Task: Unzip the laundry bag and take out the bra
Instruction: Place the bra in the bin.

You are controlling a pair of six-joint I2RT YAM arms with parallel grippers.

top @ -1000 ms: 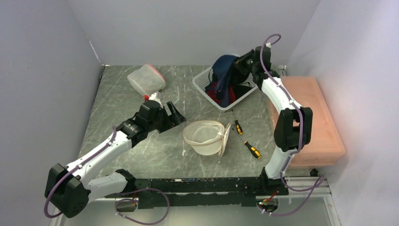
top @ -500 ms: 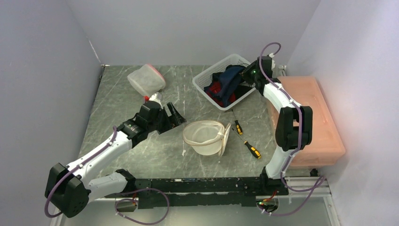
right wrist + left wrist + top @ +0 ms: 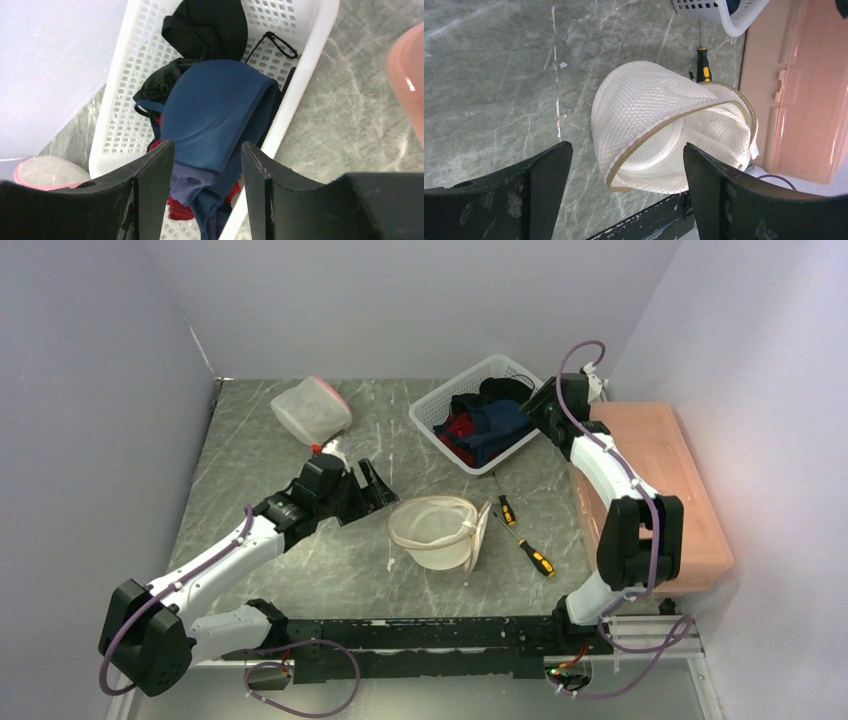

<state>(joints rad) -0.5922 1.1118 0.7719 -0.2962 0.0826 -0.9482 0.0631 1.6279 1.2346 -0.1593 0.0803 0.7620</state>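
Grey marble table (image 3: 350,410), white walls. Blue bra (image 3: 215,110) lies in the white basket (image 3: 125,100) at back right, on top of other clothes. Laundry bag (image 3: 649,105) sits mid-table, mouth gaping, looks empty. Right gripper (image 3: 206,150) hovers over the bra, fingers spread, gripping nothing. Left gripper (image 3: 626,147) is wide apart beside the bag, also empty. Task looks near done. Lift right straight up so no strap snags, and keep both arms off the screwdrivers (image 3: 535,558).
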